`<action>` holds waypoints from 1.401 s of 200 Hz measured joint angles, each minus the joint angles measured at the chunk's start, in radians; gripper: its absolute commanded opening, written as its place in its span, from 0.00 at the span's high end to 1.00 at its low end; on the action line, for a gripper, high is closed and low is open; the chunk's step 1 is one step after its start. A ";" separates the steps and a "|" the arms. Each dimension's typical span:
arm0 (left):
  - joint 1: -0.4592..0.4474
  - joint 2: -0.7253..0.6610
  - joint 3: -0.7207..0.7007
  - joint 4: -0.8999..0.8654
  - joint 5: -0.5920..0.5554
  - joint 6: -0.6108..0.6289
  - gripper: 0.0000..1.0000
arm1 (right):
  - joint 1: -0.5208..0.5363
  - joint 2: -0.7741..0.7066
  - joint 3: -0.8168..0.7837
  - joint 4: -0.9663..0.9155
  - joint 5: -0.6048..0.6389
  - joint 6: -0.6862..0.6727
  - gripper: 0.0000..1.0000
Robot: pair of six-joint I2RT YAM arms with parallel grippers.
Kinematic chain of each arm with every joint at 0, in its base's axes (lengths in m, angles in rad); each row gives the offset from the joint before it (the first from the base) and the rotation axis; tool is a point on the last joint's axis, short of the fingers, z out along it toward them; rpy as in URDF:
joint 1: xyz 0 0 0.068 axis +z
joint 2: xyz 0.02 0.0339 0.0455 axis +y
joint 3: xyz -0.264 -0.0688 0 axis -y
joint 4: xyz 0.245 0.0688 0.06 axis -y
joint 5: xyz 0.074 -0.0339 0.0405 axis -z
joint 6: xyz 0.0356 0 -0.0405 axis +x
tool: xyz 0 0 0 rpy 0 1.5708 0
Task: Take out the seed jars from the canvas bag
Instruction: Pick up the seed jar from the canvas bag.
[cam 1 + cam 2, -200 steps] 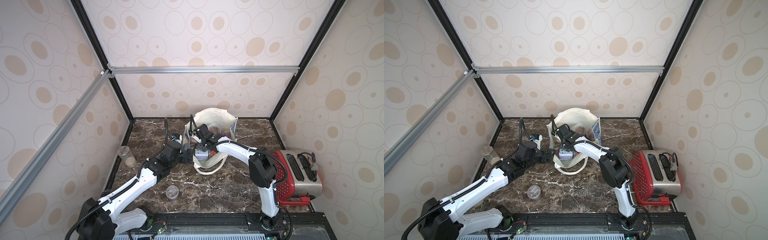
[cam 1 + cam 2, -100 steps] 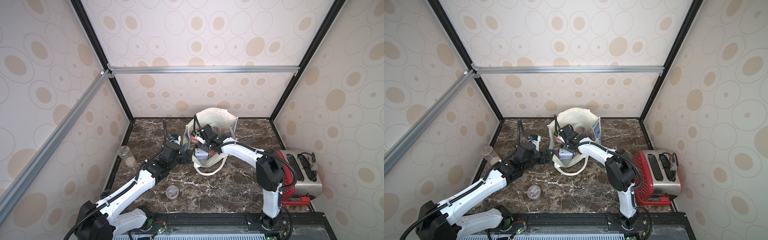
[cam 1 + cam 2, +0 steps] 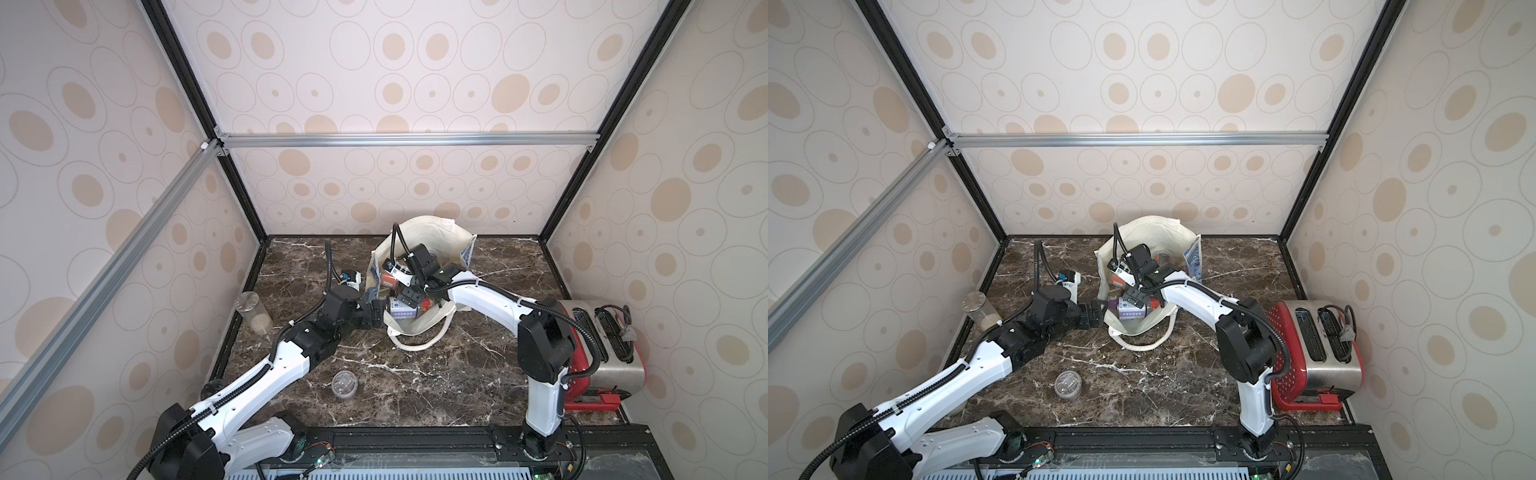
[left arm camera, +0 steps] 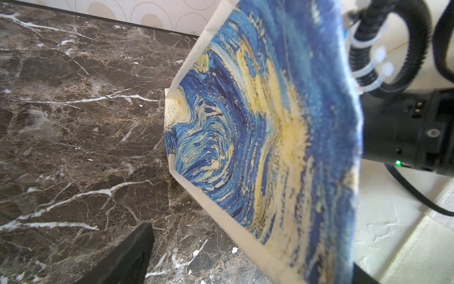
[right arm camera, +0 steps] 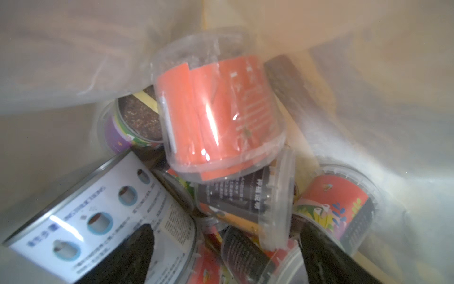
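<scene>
The cream canvas bag [image 3: 432, 226] [image 3: 1154, 230] stands open at the back of the marble table, and its blue-and-yellow print [image 4: 258, 127] fills the left wrist view. Inside lie several seed jars: a red-labelled one [image 5: 218, 115], a purple one [image 5: 122, 130], a black-labelled one [image 5: 245, 196] and a large white-labelled one [image 5: 98, 216] [image 3: 400, 311]. My right gripper [image 5: 226, 258] [image 3: 409, 296] is down inside the bag, open, its fingers on either side of the pile. My left gripper [image 3: 376, 314] [image 3: 1096, 313] is open at the bag's left edge. One seed jar [image 3: 345, 384] [image 3: 1068, 384] stands on the table in front.
A taller clear cylinder [image 3: 252, 313] [image 3: 980, 309] with beige grains stands by the left wall. At the right edge sits a red and steel toaster [image 3: 598, 349] [image 3: 1316, 349]. The bag's white strap [image 3: 415, 343] loops onto the table in front of it.
The right wrist has shifted a little toward the back right inside the bag. The left arm has stayed at the bag's left edge.
</scene>
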 measured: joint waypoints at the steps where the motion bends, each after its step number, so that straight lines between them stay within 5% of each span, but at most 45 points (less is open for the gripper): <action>1: 0.000 0.000 0.000 0.000 0.000 0.000 0.07 | 0.000 0.003 0.002 0.000 0.003 -0.002 0.05; 78: 0.000 0.000 0.000 0.000 0.003 0.001 0.07 | 0.005 0.107 0.040 0.062 0.162 -0.070 0.09; 119: 0.000 0.000 0.000 0.000 0.002 0.001 0.07 | 0.009 0.122 0.044 0.076 0.192 -0.092 0.24; 280: 0.000 -0.014 0.053 0.037 -0.054 0.063 0.02 | 0.009 -0.104 -0.055 0.103 0.016 -0.089 0.35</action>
